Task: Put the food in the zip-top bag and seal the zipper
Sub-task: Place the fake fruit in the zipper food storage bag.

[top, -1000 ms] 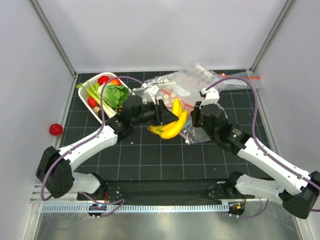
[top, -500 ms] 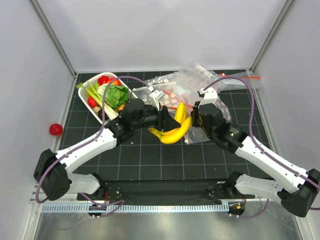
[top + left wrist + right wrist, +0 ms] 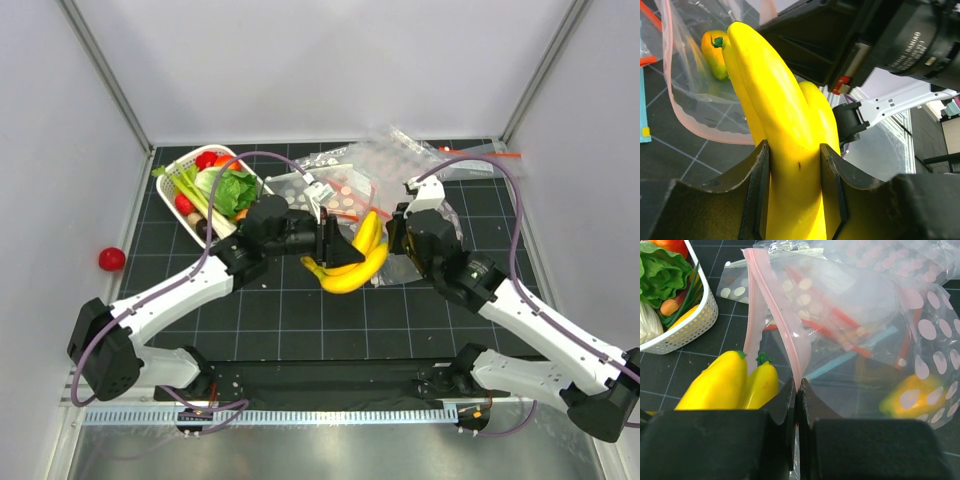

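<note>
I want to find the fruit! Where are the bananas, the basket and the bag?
bananas [image 3: 352, 278], top view, middle of the yellow bunch.
basket [image 3: 690, 329], right wrist view, its white holey wall.
bag [image 3: 865, 365], right wrist view, its clear side.

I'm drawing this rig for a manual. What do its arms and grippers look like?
The left arm and right arm have white shells and black joints. A purple cable loops along each. The left gripper and right gripper are black with broad, flat jaws. One joint housing bears white lettering.
</note>
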Available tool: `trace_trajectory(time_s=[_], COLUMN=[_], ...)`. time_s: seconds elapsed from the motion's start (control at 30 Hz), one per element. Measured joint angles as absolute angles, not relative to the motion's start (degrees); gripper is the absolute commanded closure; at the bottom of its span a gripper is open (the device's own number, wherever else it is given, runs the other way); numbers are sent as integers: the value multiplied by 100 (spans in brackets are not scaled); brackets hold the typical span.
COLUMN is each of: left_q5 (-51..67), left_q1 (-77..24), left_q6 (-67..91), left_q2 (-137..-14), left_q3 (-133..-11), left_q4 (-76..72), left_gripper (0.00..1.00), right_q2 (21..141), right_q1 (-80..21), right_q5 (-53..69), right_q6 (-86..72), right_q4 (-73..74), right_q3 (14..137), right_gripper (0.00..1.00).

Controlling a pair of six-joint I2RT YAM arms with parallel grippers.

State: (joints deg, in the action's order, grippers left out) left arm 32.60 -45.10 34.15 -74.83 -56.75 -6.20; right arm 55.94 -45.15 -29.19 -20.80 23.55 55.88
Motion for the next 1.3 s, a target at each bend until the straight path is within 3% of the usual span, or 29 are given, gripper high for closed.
trace_trajectory(time_s=[0.6,0.87,1.3], left_q5=[3660,3461,2770], left_q1=[-4316,-3710,-3667], left_q6=[3638,4001,4595], left_q2=[-8128,-8217,-8600], left_q3=[-5848,-5719,-5476], left_q4=[-582,-539,-843], left_gripper=[91,92,96], right_q2=[5408,5946,6211], right_q1=[-4477,-4480,-4488], right_q5=[-2309,-1894,-875], right_q6=[-1785,-1785,-1765], right_q4=[2137,2126,2139], right_q3=[5365,5507,5579], right_gripper=[99,99,99])
